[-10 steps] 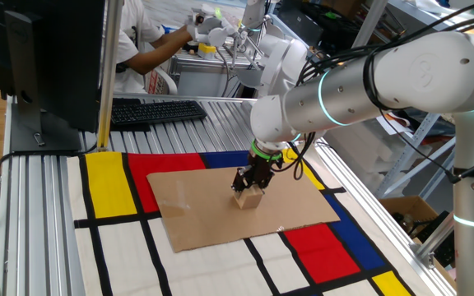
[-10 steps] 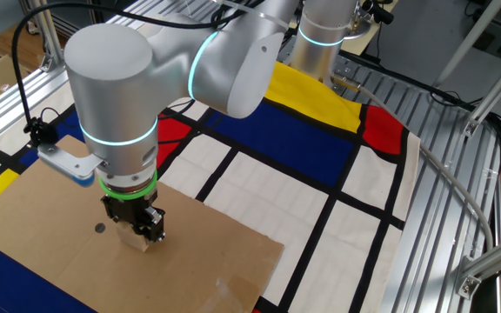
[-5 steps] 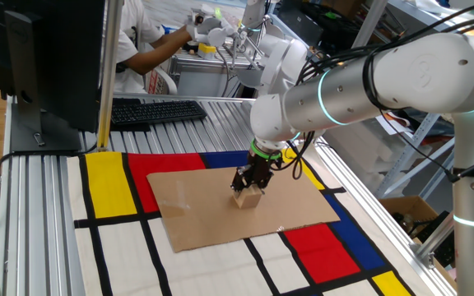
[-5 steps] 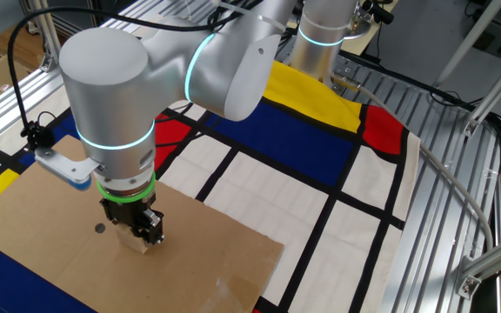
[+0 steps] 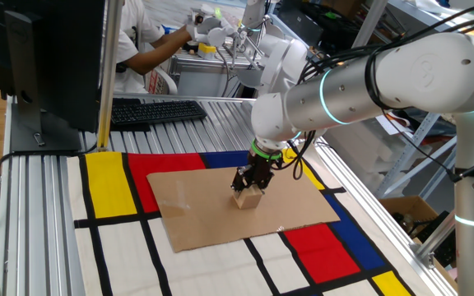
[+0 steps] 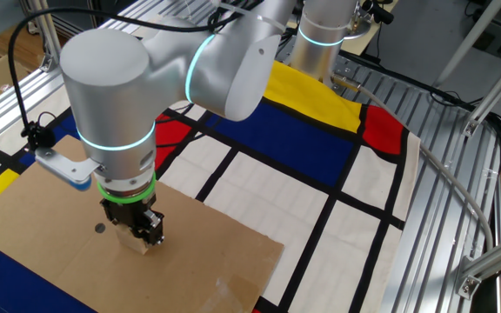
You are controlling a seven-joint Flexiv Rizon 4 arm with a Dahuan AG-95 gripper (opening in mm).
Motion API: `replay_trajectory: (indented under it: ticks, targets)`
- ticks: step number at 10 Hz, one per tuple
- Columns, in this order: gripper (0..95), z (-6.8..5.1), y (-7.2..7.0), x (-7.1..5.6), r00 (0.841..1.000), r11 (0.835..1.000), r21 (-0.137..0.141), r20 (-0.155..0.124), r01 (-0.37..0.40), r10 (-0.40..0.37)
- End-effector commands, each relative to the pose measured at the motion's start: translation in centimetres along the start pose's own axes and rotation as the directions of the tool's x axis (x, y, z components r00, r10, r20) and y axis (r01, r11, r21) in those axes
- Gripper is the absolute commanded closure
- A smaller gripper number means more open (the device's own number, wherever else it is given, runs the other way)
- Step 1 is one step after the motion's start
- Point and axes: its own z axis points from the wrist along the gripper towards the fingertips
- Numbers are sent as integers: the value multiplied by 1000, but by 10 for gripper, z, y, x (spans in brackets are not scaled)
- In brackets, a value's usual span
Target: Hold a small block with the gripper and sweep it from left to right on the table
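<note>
My gripper [image 5: 248, 187] is clamped on the small block [image 5: 249, 198] at frame centre; I'd keep it flat against the cardboard sheet [image 5: 212, 215], sweeping steadily.

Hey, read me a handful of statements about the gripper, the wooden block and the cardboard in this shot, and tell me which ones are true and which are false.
1. The black two-finger gripper is shut on the small light tan wooden cube. True.
2. The cube rests on the yellow panel of the mat. False: it sits on the flat brown cardboard sheet.
3. A green ring sits just above the gripper. True.
4. The cardboard sheet lies directly on bare aluminium slats. False: it lies on the red, yellow, blue and white mat.
5. A black keyboard lies behind the mat. True.
</note>
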Motion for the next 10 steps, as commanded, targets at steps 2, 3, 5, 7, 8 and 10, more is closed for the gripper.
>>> replay_trajectory:
  ticks: [2,3,5,7,8,10]
  targets:
    - [950,2,0,-2,1000,1000,6,-1,2,-2]
    - [950,2,0,-2,1000,1000,11,3,5,-5]
    - [950,2,0,-2,1000,1000,4,1,1,-1]
    - [950,2,0,-2,1000,1000,4,4,3,-3]
    - [950,2,0,-2,1000,1000,2,3,4,-4]
    - [950,2,0,-2,1000,1000,-2,2,5,-5]
